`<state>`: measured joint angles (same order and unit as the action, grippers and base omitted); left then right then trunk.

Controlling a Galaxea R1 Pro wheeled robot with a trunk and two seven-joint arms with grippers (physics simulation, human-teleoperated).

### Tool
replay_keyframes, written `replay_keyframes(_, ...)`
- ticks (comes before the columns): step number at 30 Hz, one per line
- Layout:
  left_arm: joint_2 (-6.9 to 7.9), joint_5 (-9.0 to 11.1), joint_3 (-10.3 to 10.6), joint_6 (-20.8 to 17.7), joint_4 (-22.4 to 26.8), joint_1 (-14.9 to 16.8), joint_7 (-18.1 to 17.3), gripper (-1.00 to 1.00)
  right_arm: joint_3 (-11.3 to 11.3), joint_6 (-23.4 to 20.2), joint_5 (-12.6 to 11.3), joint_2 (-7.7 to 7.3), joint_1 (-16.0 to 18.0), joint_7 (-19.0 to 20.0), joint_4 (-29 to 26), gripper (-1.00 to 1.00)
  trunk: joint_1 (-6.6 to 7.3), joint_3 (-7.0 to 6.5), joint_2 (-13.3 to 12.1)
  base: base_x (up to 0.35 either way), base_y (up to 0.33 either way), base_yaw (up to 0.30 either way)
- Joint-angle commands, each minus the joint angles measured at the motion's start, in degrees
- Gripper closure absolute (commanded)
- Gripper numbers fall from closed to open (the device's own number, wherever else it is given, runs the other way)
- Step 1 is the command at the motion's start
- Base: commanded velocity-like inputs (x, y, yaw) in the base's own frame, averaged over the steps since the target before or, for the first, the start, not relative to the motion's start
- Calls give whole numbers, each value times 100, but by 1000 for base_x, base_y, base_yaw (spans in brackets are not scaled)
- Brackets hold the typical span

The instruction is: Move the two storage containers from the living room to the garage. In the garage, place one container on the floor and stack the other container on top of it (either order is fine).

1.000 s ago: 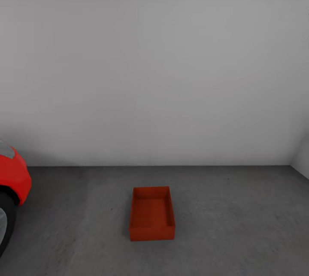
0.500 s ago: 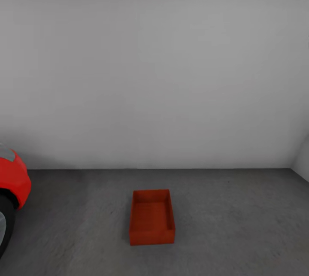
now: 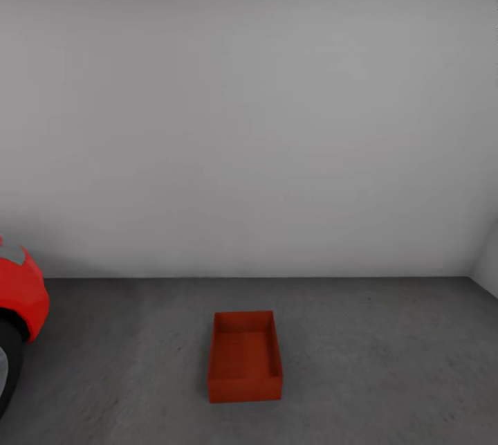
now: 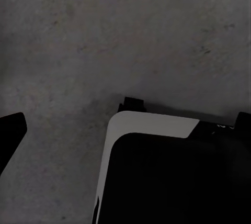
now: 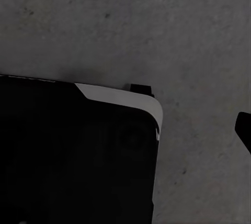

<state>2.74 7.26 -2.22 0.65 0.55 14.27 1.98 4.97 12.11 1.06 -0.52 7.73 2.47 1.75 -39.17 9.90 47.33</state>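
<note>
One red-orange storage container sits open side up on the dark grey concrete floor of the garage, a short way out from the plain white-grey back wall. Nothing is inside it or stacked on it. In the left wrist view my left gripper hangs over bare concrete, its black fingertips far apart at the picture's edges with nothing between them. My right gripper hangs the same way, one fingertip showing at the edge.
The red car, nose and front wheel, stands at the far left. The white-grey wall closes the back and a side wall meets it at the right. My black-and-white base shows under both wrist cameras.
The whole head picture has slid down a little, so the camera has tilted up; a ceiling edge now shows at the top. The container has not moved on the floor.
</note>
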Motion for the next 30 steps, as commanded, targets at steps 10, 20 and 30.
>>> replay_keyframes(10, -12, 107, -48, 9, -25, 5, 3, -100, 31, 53, -22, -33, 9, 7, 19, -100, -1, -85, 6, 0, 0, 0)
replay_keyframes(20, -33, 158, -50, 13, -53, 5, -32, -100, 30, 63, -19, -51, 9, 0, 19, -100, -1, -178, 6, 0, 0, 0)
replay_keyframes(30, -23, 169, -50, 4, -55, 5, -34, -100, 34, 85, 16, -42, 9, -1, 19, -100, -1, -271, 6, 0, 0, 0)
